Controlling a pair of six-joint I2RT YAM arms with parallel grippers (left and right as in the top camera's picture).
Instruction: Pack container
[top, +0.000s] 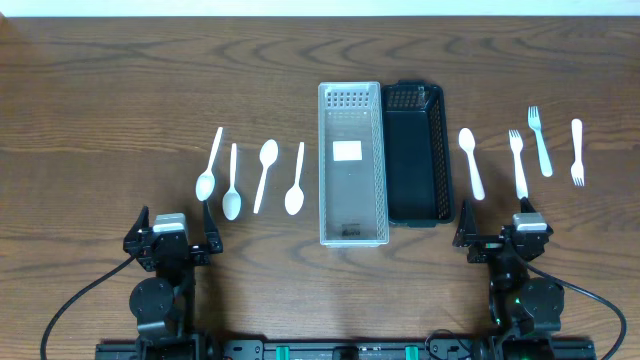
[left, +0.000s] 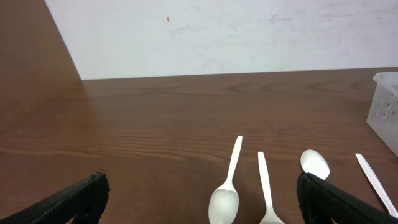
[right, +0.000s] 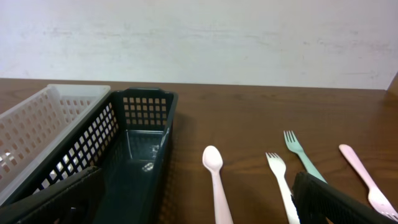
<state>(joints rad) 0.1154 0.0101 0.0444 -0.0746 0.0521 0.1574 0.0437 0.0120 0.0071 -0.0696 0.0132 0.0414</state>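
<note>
A clear plastic bin (top: 352, 165) and a black mesh bin (top: 416, 152) stand side by side at the table's middle, both holding no cutlery. Several white spoons (top: 233, 180) lie left of the bins; they also show in the left wrist view (left: 225, 186). A pale spoon (top: 471, 162) and three forks (top: 517, 163) lie to the right; the spoon (right: 214, 174) and forks (right: 280, 180) show in the right wrist view. My left gripper (top: 172, 237) is open and empty near the front edge. My right gripper (top: 503, 235) is open and empty, to the right of the black bin (right: 134, 149).
The clear bin's corner shows at the right edge of the left wrist view (left: 385, 106). A white wall runs behind the table's far edge. Bare wood table (top: 100, 90) lies left of the spoons.
</note>
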